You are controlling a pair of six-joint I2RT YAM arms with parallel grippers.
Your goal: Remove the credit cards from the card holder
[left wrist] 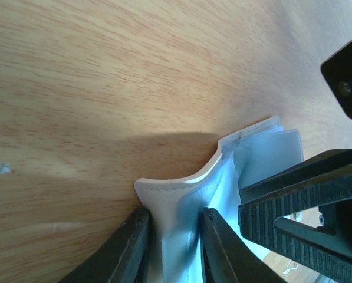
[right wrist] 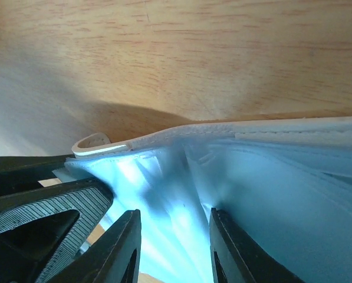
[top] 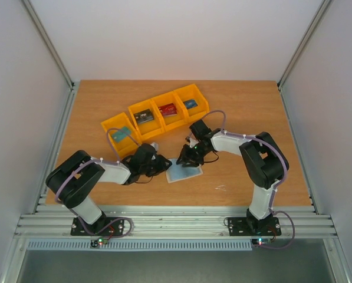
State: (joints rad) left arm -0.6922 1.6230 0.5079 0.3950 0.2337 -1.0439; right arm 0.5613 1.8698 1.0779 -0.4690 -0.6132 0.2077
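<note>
left gripper (left wrist: pixel 173 239): pinched on cream edge of card holder (left wrist: pixel 170 194)
right gripper (right wrist: pixel 173 244): narrow, astride blue lining; grip unclear
card holder: open on table (top: pixel 252 118) between grippers, pale blue inside
credit cards (top: pixel 167 109): in yellow bins (top: pixel 174 124); print too small to read

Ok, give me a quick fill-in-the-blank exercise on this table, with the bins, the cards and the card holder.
1. The yellow bins number ____.
2. The teal card lies in the bin at the row's ____ end.
3. Between the dark grey card and the blue card lies the ____ card.
4. The card holder lies open on the table, its pale ____ side up.
Missing words: four, left, red, blue.
</note>
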